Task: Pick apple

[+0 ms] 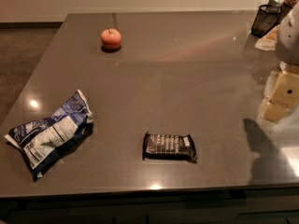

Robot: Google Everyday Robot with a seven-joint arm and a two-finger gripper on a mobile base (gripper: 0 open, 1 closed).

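From my remote station: the apple (111,38) sits stem-up at the far left of the table (187,78), well apart from 1 black snack bar (169,146) and 1 blue chip bag (49,134) near the front; the gripper (279,98) hovers at the right edge; it is spread open.

Reddish-orange apple (111,38); perhaps cream gripper (279,101) at right edge

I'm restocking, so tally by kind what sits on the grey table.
apple: 1
blue chip bag: 1
black snack bar: 1
black mesh cup: 1
Total: 4
A pale thing beside the cup is too hidden to name.
The pincer is at the right edge of the view, above the table, far from the apple.
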